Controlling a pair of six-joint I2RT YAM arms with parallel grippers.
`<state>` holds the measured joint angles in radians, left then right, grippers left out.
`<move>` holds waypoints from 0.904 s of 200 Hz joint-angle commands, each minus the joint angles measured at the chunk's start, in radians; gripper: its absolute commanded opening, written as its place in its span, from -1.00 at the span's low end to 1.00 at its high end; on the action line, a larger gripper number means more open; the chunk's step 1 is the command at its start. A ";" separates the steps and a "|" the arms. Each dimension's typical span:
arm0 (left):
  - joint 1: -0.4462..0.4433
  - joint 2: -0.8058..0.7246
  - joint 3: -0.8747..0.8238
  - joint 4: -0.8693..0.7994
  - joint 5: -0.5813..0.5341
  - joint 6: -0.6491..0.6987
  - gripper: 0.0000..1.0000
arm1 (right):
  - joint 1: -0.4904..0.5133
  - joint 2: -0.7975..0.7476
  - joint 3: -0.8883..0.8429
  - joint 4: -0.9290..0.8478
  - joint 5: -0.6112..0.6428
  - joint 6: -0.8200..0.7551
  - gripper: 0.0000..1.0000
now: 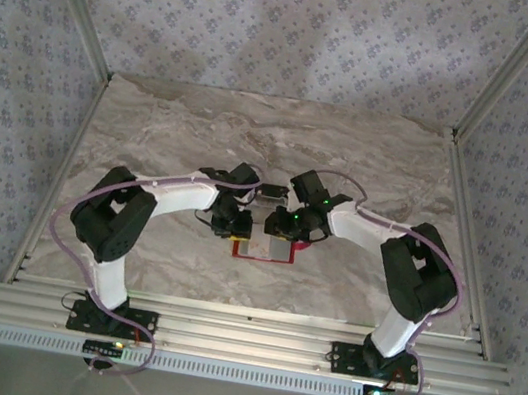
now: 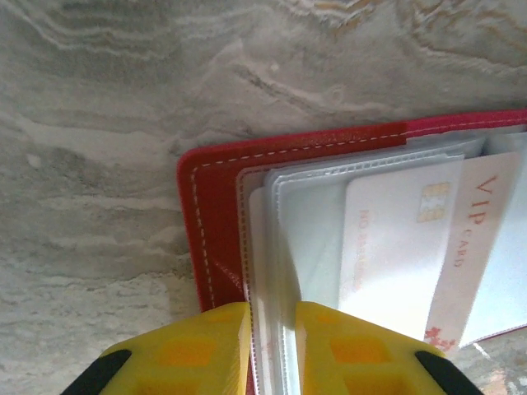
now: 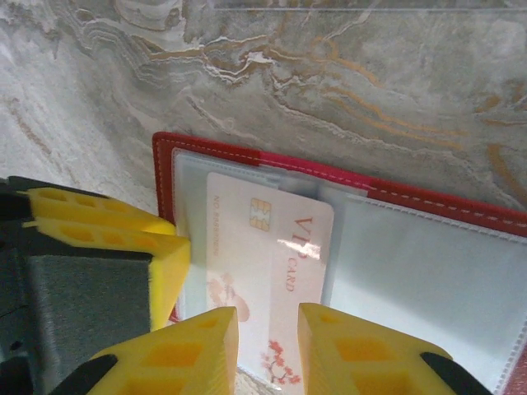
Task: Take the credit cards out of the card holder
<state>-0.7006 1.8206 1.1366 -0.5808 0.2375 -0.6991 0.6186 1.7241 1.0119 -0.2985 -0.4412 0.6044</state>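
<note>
The red card holder [image 1: 265, 251] lies open on the marble table between both arms. My left gripper [image 2: 272, 350] is partly open around the edge of its clear plastic sleeves [image 2: 276, 247], beside the red cover [image 2: 212, 222]. A pale pink credit card [image 3: 272, 239] with a gold chip and "VIP CARD" lettering sits half under a sleeve, its near end sticking out past the holder's rim [image 3: 412, 196]. My right gripper [image 3: 268, 346] hovers over that near end, jaws slightly apart, the card's face showing flat between them. In the top view the left gripper [image 1: 236, 225] and right gripper [image 1: 284, 229] almost touch.
One yellow finger [image 3: 123, 239] of the left gripper stands close at the left in the right wrist view. Bare marble table [image 1: 274, 138] stretches beyond the holder. Aluminium rails [image 1: 240, 341] run along the near edge, and patterned walls close in both sides.
</note>
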 commanded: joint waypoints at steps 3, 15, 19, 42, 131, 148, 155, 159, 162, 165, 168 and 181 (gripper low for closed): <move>-0.005 0.037 0.016 -0.059 -0.029 0.037 -0.57 | -0.014 0.027 -0.015 0.032 -0.077 -0.030 -0.46; -0.004 0.043 0.015 -0.063 -0.029 0.041 -0.57 | -0.017 0.035 -0.017 0.032 -0.083 -0.035 -0.46; -0.004 0.045 0.015 -0.064 -0.031 0.041 -0.58 | -0.019 0.038 -0.016 0.032 -0.082 -0.036 -0.46; -0.005 0.049 0.012 -0.067 -0.031 0.042 -0.58 | -0.025 0.048 -0.021 0.026 -0.071 -0.042 -0.47; -0.004 0.053 0.029 -0.090 -0.043 0.049 -0.60 | -0.038 0.066 -0.050 0.058 -0.077 -0.045 -0.49; -0.004 0.054 0.030 -0.091 -0.042 0.048 -0.60 | -0.040 0.072 -0.055 0.073 -0.092 -0.036 -0.49; -0.005 0.054 0.029 -0.091 -0.041 0.047 -0.60 | -0.041 0.076 -0.060 0.082 -0.098 -0.033 -0.49; -0.004 0.054 0.029 -0.092 -0.041 0.048 -0.60 | -0.042 0.078 -0.061 0.092 -0.107 -0.031 -0.50; -0.004 0.052 0.029 -0.091 -0.043 0.047 -0.59 | -0.043 0.079 -0.064 0.098 -0.114 -0.031 -0.50; -0.004 0.053 0.029 -0.091 -0.044 0.047 -0.60 | -0.043 0.081 -0.067 0.106 -0.121 -0.028 -0.50; -0.005 0.054 0.029 -0.091 -0.044 0.048 -0.60 | -0.043 0.083 -0.069 0.111 -0.126 -0.026 -0.50; -0.004 0.054 0.028 -0.091 -0.044 0.046 -0.60 | -0.045 0.090 -0.079 0.137 -0.149 -0.016 -0.51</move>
<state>-0.7006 1.8385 1.1645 -0.6094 0.2348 -0.6693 0.5804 1.7920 0.9577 -0.2138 -0.5255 0.5774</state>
